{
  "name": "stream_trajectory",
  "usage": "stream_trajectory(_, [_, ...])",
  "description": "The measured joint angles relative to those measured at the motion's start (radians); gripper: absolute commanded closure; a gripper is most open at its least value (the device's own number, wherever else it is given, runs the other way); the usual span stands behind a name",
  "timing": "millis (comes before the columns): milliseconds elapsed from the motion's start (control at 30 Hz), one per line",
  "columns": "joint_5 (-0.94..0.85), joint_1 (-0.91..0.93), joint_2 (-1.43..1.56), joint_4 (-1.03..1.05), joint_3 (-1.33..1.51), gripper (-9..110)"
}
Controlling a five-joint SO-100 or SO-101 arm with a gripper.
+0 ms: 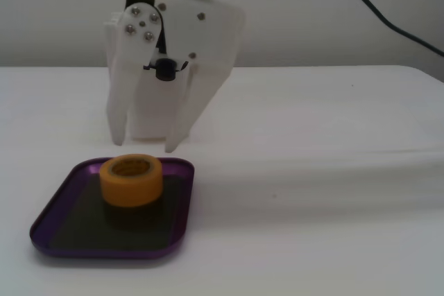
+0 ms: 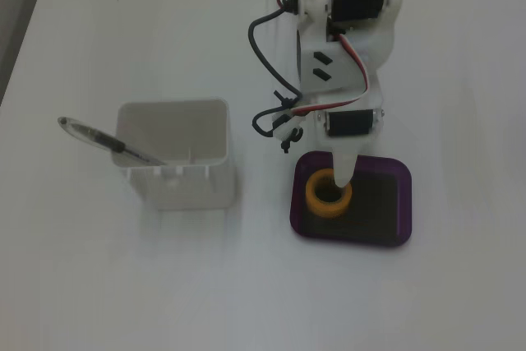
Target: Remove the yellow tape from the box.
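Note:
The yellow tape (image 1: 130, 181) stands on its flat side in the left half of the box (image 1: 76, 230), a shallow purple tray with a dark base. My gripper (image 1: 142, 146) hangs open just above the roll. Its two white fingers hang above the roll without touching it, and nothing is between them. From above in the other fixed view, the tape (image 2: 316, 196) sits in the left part of the box (image 2: 382, 203), and one white finger (image 2: 344, 168) overlaps the roll's far side.
A tall white container (image 2: 174, 158) with a pen (image 2: 99, 139) leaning out of it stands left of the tray. In the front fixed view it shows behind the arm (image 1: 114, 36). A black cable (image 1: 388, 22) hangs at the upper right.

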Motion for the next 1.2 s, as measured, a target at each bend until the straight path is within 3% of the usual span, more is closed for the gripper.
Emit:
stream_trajectory(800, [0.000, 0.021, -0.169, -0.002, -0.021, 90])
stream_trajectory(967, [0.000, 0.023, -0.170, -0.012, -0.025, 103])
stream_trajectory(1200, [0.000, 0.023, -0.172, -0.011, -0.041, 102])
